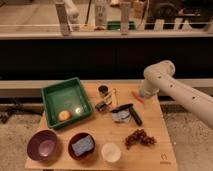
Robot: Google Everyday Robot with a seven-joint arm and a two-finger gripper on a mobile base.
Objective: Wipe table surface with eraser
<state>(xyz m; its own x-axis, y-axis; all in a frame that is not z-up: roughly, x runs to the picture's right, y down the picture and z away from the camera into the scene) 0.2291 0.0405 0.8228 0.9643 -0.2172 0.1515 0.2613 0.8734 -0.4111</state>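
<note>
The table surface (150, 155) is a light tan wooden board with a small dark logo at its near right corner. The eraser (135, 118), a thick black oblong block, lies right of the middle. A thinner black strip (122, 106) lies across its far end. My gripper (143, 95) is at the end of the white arm (165, 80), well above the table's far right part. It is beside a small orange thing (137, 95) and a short way behind the eraser, apart from it.
A green tray (55, 95) with an orange ball (64, 115) stands at the left. A purple bowl (42, 145), a dark red bowl holding a blue sponge (82, 146), a white cup (111, 152) and a brown cluster (139, 137) line the front. A dark can (103, 90) and a silver packet (120, 117) sit mid-table.
</note>
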